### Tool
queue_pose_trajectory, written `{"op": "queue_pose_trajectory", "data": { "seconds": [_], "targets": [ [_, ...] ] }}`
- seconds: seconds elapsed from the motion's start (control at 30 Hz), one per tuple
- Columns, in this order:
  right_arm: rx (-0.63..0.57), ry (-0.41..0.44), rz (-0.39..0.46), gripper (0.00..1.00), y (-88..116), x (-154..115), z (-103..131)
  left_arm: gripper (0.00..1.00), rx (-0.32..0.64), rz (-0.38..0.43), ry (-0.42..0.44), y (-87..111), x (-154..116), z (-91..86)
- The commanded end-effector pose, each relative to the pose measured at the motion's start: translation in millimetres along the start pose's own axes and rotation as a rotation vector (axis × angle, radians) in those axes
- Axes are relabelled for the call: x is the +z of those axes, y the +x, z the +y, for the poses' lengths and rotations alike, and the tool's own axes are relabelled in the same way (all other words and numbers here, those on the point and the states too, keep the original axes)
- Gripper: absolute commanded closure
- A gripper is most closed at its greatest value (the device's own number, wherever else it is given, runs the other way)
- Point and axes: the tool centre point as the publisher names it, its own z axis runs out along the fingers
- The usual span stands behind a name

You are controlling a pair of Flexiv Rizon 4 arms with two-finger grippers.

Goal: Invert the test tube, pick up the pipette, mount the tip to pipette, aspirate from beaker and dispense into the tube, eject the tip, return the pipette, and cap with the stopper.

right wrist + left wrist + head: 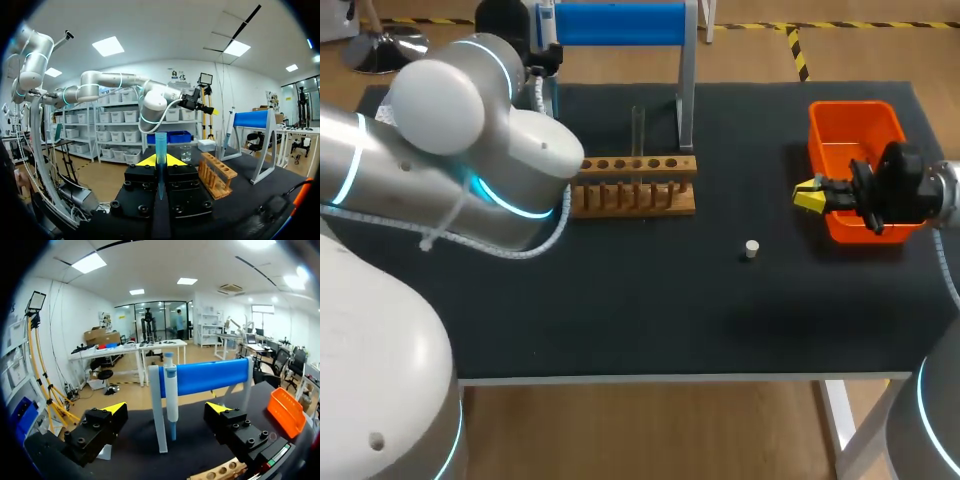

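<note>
The open left pincer (166,409) is squared to the pipette (171,390) hung at the bench's (620,300) far edge; a centred grip is needed. A blue tip (160,142) is clamped in the right pincer (160,161).

Left gripper (166,409) spread wide. Pipette (171,390) ahead, in line w/ the gap; stand (156,420) post just beside it crowds one side. Rack (635,186) w/ upright tube (638,128) just in front of stand, blocks low entry. Bare mat (650,310) btw rack & bin (855,125), only stopper (751,249) there. Right gripper (810,196), tip (160,150) clamped, at bin's wall. Left arm (470,140) looms over mat's left.
</note>
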Motion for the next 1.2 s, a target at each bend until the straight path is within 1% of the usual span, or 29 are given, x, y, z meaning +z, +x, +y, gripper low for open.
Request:
{"op": "queue_pose_trajectory", "data": {
  "seconds": [0.03,0.3,0.67,0.73,0.8,0.87,0.9,1.0,1.1,1.2],
  "targets": [
    [0.000,0.001,0.000,1.00,0.6,-0.6,-0.1,0.00,-0.012,-0.015,0.026,5.8,12.3,4.2],
    [0.000,0.001,0.000,1.00,0.6,-0.6,-0.1,0.00,-0.034,0.010,0.057,12.7,23.5,-0.3],
    [0.000,0.001,0.000,1.00,0.6,-0.6,-0.1,0.00,-0.032,0.042,0.061,19.9,43.4,-3.4],
    [0.000,0.001,0.000,1.00,0.6,-0.6,-0.1,0.04,-0.031,0.046,0.061,21.3,46.8,-4.4],
    [0.000,0.001,0.000,1.00,0.6,-0.6,-0.1,0.25,-0.032,0.050,0.062,22.2,50.8,-5.3],
    [0.000,0.001,0.000,1.00,0.6,-0.6,-0.1,0.32,-0.033,0.053,0.062,22.5,54.8,-5.9],
    [0.000,0.001,0.000,1.00,0.6,-0.6,-0.1,0.41,-0.033,0.054,0.062,22.9,56.6,-6.1],
    [0.000,0.001,0.000,1.00,0.6,-0.6,-0.1,0.41,-0.034,0.057,0.058,23.7,61.1,-5.5],
    [0.000,0.001,0.000,1.00,0.6,-0.6,-0.1,0.44,-0.035,0.059,0.053,24.1,65.7,-5.4],
    [0.000,0.001,0.000,1.00,0.6,-0.6,-0.1,0.43,-0.036,0.059,0.050,23.7,70.9,-6.3]
  ]
}}
